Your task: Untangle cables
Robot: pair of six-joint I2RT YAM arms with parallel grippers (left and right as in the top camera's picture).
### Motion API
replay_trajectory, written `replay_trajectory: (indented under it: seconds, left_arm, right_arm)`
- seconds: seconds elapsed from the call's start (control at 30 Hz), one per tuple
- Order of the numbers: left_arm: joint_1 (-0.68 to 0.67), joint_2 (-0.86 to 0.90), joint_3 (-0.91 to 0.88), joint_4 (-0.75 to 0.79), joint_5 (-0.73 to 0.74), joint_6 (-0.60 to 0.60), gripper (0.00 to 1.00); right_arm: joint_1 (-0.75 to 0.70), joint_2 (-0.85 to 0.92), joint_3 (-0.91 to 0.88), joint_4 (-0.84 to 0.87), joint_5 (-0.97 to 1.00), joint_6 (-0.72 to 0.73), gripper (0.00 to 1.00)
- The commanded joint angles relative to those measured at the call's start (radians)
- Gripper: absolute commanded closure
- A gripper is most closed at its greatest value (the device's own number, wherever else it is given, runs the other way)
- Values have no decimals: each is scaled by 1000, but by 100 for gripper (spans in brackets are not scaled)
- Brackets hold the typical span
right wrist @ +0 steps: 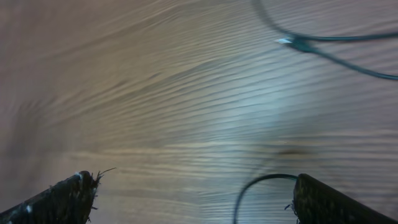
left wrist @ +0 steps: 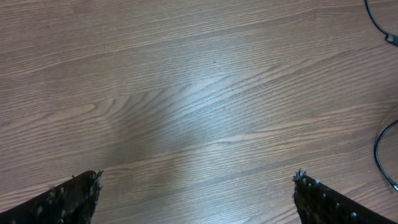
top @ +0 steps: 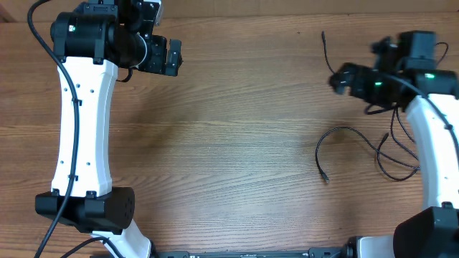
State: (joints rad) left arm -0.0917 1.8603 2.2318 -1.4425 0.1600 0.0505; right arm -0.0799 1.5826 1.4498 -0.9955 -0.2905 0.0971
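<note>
Brown wood-grain tabletop filling all three views, with soft glare across the middle; nothing of the room beyond it in sight. Broad bare stretch of wood through the centre, between the two white-and-black arms. Dark rail along the near edge, between the arm bases.

Left gripper, a black two-finger claw, at the far-left corner: released, fingers spread wide over bare wood, nothing between them. Right gripper at the far right, blurred in the overhead view: likewise released, fingers wide apart, grasping nothing.

Thin black cables all on the right side, flat on the wood, well apart from the left gripper. One long loose curve ending in a small plug toward the centre, running right into overlapping loops beside the right arm. Another short cord near the far edge, just beside the right gripper. In the right wrist view, a silver-tipped plug ahead of the fingers. Also a black loop at the right-hand finger, touching or just beside it: cannot tell which.
</note>
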Motion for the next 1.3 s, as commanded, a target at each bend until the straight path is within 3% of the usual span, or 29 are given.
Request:
replay_trajectory:
  seconds: [0.0,0.17,1.27]
  left_arm:
    - [-6,12,7,3,-4,-13,0]
    - [-6,11,7,3,-4,-13,0]
    - [-6,16,7,-8,-16,-8,1]
  right_arm:
    - [67,-1,-7,3,13,-20,0]
    - [119,-1,-7,3,13,-20,0]
    - [119,-1,-7,3,13,-20,0]
